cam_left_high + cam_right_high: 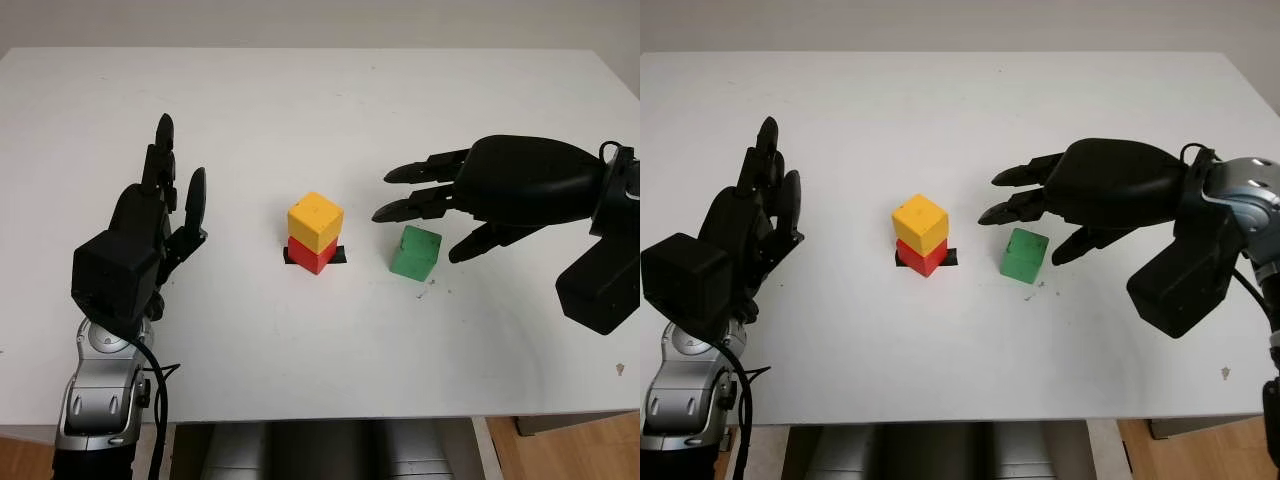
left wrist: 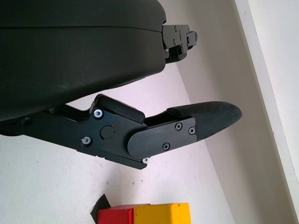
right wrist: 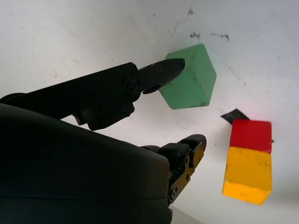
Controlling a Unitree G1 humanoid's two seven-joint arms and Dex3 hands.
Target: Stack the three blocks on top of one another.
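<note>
A yellow block (image 1: pixel 316 220) sits on top of a red block (image 1: pixel 311 255) at the table's middle, over a small black mark (image 1: pixel 337 255). A green block (image 1: pixel 415 252) lies alone on the table just right of that stack. My right hand (image 1: pixel 428 215) hovers open over the green block, its thumb on the block's right and its other fingers behind it, holding nothing. In the right wrist view the thumb tip (image 3: pixel 168 67) sits at the green block's (image 3: pixel 189 84) edge. My left hand (image 1: pixel 165 205) is open, raised at the left, well away from the stack.
The white table (image 1: pixel 320 120) spreads wide behind and around the blocks. Its front edge (image 1: pixel 330 415) runs close below the hands. A few dark specks (image 1: pixel 430 285) mark the surface by the green block.
</note>
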